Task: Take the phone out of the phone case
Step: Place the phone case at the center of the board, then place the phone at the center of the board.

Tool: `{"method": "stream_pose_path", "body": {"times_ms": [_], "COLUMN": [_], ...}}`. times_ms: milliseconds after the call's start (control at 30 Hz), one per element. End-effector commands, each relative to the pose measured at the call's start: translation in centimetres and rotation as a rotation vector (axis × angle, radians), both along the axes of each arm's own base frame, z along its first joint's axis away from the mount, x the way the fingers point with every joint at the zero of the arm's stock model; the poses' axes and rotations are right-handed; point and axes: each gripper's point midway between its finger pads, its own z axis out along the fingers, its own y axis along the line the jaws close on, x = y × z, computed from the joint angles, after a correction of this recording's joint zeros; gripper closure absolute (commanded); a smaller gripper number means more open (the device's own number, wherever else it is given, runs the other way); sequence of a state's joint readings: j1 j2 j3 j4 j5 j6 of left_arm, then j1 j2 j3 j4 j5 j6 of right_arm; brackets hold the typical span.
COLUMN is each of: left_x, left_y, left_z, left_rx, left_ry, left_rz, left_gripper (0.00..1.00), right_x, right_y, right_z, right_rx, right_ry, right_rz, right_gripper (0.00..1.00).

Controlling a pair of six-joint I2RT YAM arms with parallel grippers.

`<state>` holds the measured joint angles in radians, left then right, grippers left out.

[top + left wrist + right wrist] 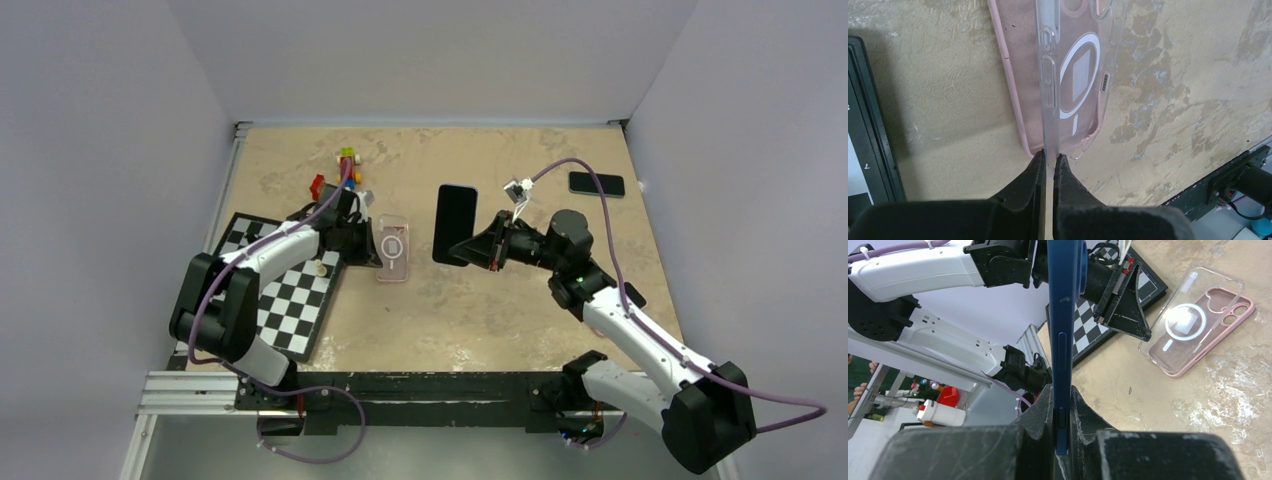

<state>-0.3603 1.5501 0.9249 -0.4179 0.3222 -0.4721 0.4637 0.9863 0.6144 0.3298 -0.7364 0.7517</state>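
The clear phone case is empty and held tilted over the tan table, its white ring up, with a pink layer showing under it. My left gripper is shut on the case's near side wall. The blue phone is out of the case and held about level above the table to its right. My right gripper is shut on the phone's right edge. In the right wrist view the phone rises straight up, with the case and left fingers beyond it.
A black-and-white chessboard lies at the left under the left arm, with a small pale piece on it. Coloured toy blocks sit behind the left gripper. A second dark phone rests at the back right. A black rail borders the near edge.
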Motion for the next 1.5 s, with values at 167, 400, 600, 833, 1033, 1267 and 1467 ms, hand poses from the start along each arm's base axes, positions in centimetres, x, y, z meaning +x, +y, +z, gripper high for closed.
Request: {"method": "stream_pose_path", "body": {"times_ms": [167,400,600,833,1033,1267,1467], "left_x": [0.1,0.8,0.9,1.9,4.0,5.0,4.0], "left_y": [0.6,1.5,2.7,2.3,1.9,1.3,2.2], "left_z": [-0.4,1.2,5.0,14.9,25.1,25.8,24.0], "left_rx": [0.057,0.119,0.203,0.154,0.031,0.038,0.087], "left_ry": [0.06,0.0,-0.118,-0.35,-0.636,-0.714,-0.716], "left_rz": [0.038,0.064,0.067,0.084,0.146,0.089,0.074], "left_gripper": [0.88,0.52,0.31,0.04,0.03,0.04,0.04], "right_x": [-0.2,-0.3,0.2,4.2,8.6,13.4,15.6], "right_y": [0.1,0.1,0.1,-1.1,-5.5,-16.7,-26.3], "right_z": [2.5,2.5,2.4,-1.1,-8.0,-13.8,-13.7], "right_rx": [0.059,0.06,0.053,-0.033,-0.065,-0.075,0.074], "right_ry": [-0.097,-0.091,-0.074,0.082,0.35,0.586,0.653], "right_rz": [0.024,0.027,0.009,-0.201,-0.482,-1.017,-1.416], "right_gripper": [1.0,1.0,1.0,1.0,1.0,1.0,1.0]}}
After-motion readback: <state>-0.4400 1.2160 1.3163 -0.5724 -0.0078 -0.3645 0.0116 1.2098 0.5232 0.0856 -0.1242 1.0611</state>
